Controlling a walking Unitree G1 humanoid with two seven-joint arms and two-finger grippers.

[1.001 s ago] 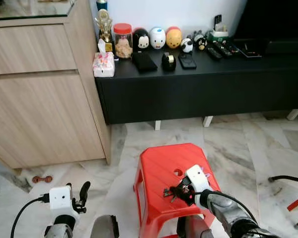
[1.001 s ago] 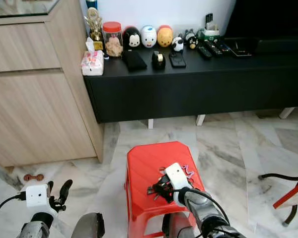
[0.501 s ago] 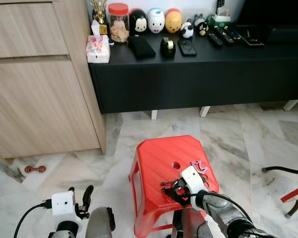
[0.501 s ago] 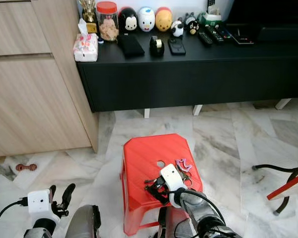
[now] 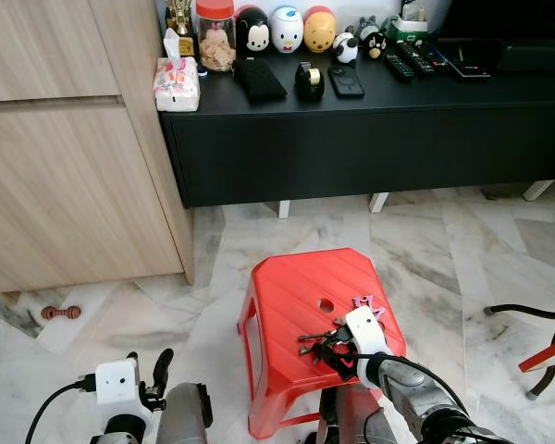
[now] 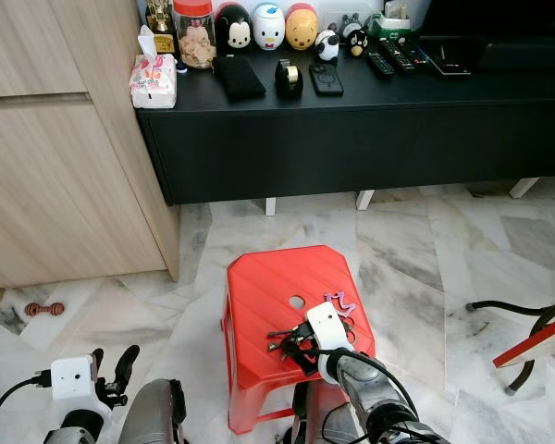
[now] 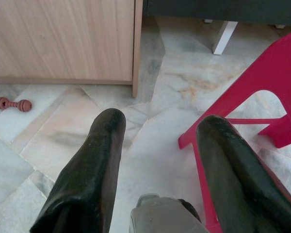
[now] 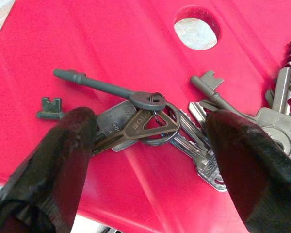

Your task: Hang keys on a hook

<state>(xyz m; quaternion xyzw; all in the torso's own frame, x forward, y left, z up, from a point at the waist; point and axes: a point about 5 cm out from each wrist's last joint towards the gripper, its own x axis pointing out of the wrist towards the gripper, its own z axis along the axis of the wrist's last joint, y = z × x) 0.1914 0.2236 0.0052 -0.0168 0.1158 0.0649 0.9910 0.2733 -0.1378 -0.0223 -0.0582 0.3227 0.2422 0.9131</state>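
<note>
A bunch of dark and silver keys (image 8: 145, 119) on a ring lies on the top of a red plastic stool (image 5: 296, 282), near its front edge. My right gripper (image 8: 150, 131) is open just above the stool, one black finger on either side of the bunch, gripping nothing. In the left eye view this gripper (image 5: 331, 351) sits at the stool's front right with the keys (image 5: 316, 340) fanned out to its left. A second set of keys with a pink tag (image 5: 365, 306) lies beside it. My left gripper (image 7: 160, 128) hangs open low over the marble floor, left of the stool.
A long black console (image 5: 370, 139) with figurines, a jar, a tissue pack and remotes stands behind the stool. A tall wooden cabinet (image 5: 65, 185) is at the left. A small red dumbbell toy (image 5: 59, 313) lies on the floor, and chair legs (image 5: 527, 314) reach in at the right.
The camera has tilted down and moved, so the whole scene has shifted. My right gripper stays at the keys on the stool, and the pink-tagged keys still show beside it.
</note>
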